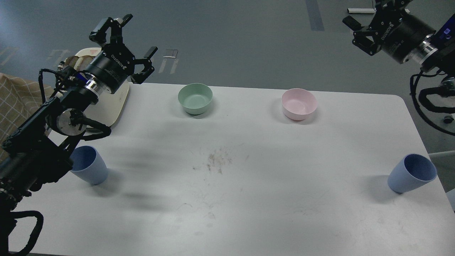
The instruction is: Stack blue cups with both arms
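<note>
Our left end effector [137, 42] hangs above the bench's [227, 199] far left corner, fingers spread wide, grasping nothing. Our right end effector [359, 30] sits high at the top right, partly cut off by the frame; its jaws are open and empty. One blue cup [90, 165] stands at the left edge, partly hidden by our left arm [53, 117]; the other blue cup [412, 173] stands near the right edge. A mint-green bowl [195, 98] and a pink bowl [299, 104] sit along the far side.

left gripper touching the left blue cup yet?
Apart. Head view: the left gripper is raised, jaws open, near the table's far edge; the left blue cup stands at the left edge.
</note>
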You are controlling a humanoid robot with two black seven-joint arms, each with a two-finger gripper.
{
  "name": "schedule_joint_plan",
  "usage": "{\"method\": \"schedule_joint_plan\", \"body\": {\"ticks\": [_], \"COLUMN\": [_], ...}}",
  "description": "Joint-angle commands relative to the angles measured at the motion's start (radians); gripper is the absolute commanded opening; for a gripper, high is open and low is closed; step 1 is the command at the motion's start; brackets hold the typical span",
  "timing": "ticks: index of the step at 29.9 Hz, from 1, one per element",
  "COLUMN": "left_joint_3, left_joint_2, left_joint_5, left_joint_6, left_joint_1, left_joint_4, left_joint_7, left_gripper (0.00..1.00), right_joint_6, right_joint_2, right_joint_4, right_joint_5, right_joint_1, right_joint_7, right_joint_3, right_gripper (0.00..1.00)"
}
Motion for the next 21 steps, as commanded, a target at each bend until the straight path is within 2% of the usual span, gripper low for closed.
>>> {"method": "schedule_joint_plan", "body": {"ticks": [1, 6, 12, 16, 21], "left_joint_3": [0.0, 0.006, 0.003, 0.003, 0.011], "left_joint_2": [-0.004, -0.004, 0.036, 0.131, 0.32], "left_joint_5": [0.019, 0.022, 0.057, 0.164, 0.364], "left_joint_6": [0.0, 0.0, 0.0, 0.0, 0.0], "left_joint_1": [-0.001, 0.001, 0.006, 0.006, 0.012], "left_joint_4": [-0.001, -0.026, -0.081, -0.168, -0.331], "left_joint_7": [0.0, 0.0, 0.0, 0.0, -0.002], "left_gripper": [0.98, 0.98, 0.98, 0.98, 0.98], "right_joint_6": [0.0, 0.0, 0.0, 0.0, 0.0], "right_joint_2": [-0.117, -0.201, -0.201, -0.175, -0.134], "right_joint_4": [0.09, 0.172, 0.17, 0.158, 0.118], "right_joint_5": [-0.074, -0.099, -0.099, -0.1, -0.1], "right_joint_1": [0.0, -0.009, -0.032, -0.033, -0.035], "right_joint_7": [0.0, 0.0, 0.002, 0.002, 0.002], "right_joint_3": [-0.005, -0.005, -0.004, -0.002, -0.001], "right_gripper": [1.0, 1.0, 1.0, 1.0, 1.0]}}
